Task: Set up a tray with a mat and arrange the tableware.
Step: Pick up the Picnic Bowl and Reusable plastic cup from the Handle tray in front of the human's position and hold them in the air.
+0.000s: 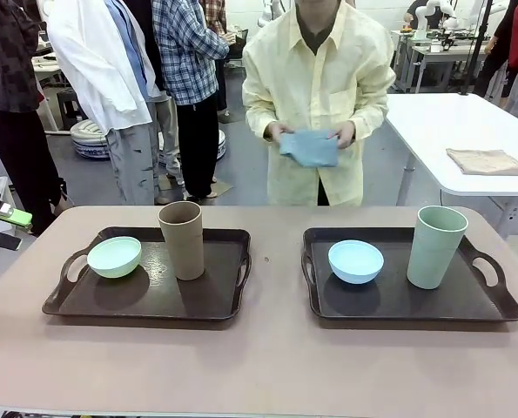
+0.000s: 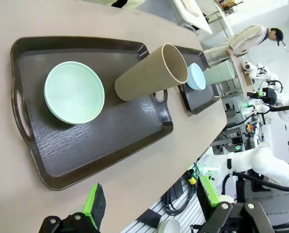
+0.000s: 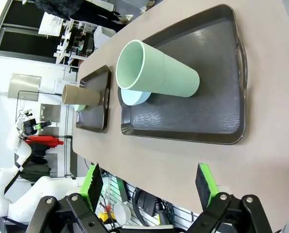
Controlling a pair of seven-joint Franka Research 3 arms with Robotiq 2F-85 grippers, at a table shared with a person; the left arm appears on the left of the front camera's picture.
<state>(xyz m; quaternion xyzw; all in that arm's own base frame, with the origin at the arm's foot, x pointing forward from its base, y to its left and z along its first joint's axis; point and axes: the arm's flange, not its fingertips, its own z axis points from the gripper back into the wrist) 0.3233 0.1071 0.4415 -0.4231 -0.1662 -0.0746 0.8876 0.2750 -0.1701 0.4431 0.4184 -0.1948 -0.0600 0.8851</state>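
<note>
- Brown-black plastic trays with cut-out handles are set side by side on the beige table (image 1: 267, 366), apart from each other: a left tray (image 1: 215, 300) and a right tray (image 1: 398, 300).
- On the left tray, a pale mint green matte bowl (image 1: 114, 257) is placed near the left handle. A tall tan brown handleless cup (image 1: 182, 239) is stood upright just beside it.
- On the right tray, a light blue matte bowl (image 1: 356, 261) is placed in the left half. A tall pale sage green handleless cup (image 1: 436, 246) is stood upright near the right handle, apart from the bowl.
- A folded light blue cloth (image 1: 309, 148) is held in both hands by a person in a pale yellow coat at the far side, off the table and away from both trays.
- The left gripper (image 2: 149, 182) is seen with its jaws spread wide and nothing between them, at the left end of the table facing the left tray.
- The right gripper (image 3: 148, 167) is likewise spread wide and empty, at the right end of the table facing the right tray.
</note>
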